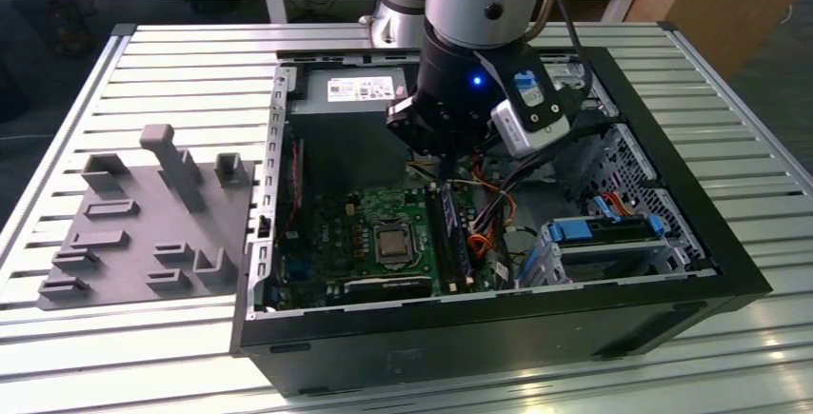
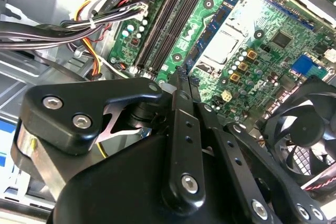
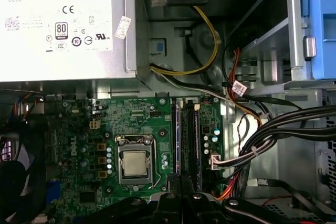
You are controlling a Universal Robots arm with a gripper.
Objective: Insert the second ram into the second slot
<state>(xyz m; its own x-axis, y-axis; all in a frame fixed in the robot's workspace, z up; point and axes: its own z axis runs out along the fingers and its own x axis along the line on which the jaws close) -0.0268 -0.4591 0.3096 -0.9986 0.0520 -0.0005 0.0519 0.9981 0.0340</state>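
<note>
We are holding our closed-fingered gripper at the twelve o'clock end of the second ram, judging it light, stiff and fragile, best held by its edges.

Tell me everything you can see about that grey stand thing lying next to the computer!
The grey stand is a flat, matte plate that looks like plastic. It lies on the slatted metal table, at the exterior view's left of the open computer case. Posts and little brackets of the same grey stick up from it: one tall post, shorter blocks beside it and low clips elsewhere. Nothing sits in them. Its edge comes close to the case's side, but I cannot tell whether they touch.
</note>
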